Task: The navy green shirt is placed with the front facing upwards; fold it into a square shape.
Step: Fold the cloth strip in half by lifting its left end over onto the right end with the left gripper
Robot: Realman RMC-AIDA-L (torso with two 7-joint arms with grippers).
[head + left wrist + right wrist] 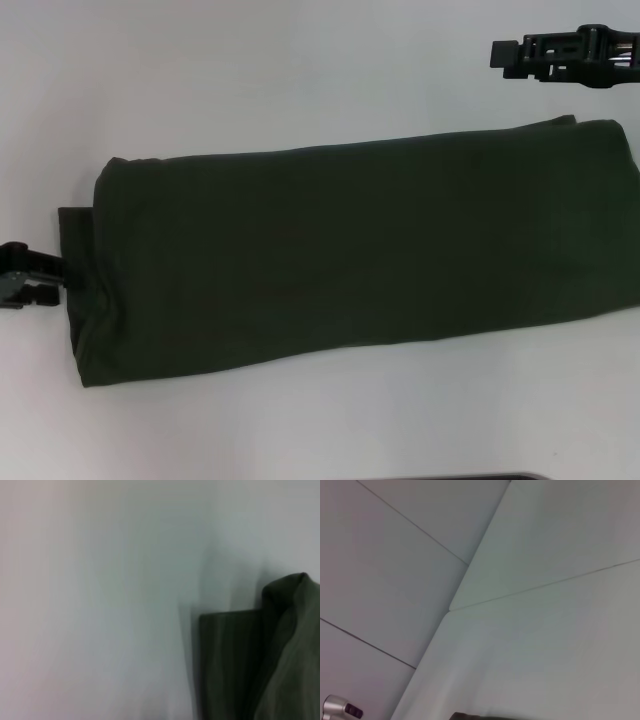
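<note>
Soft even light, blurry wrist views

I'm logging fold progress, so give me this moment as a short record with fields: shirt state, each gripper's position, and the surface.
shirt: navy green shirt folded into a long band lying across the table, plain side up, no lettering showing
left gripper: left gripper at the band's left end, at table level
right gripper: right gripper raised beyond the band's far right corner, apart from it
surface: white table
square: not yet
</note>
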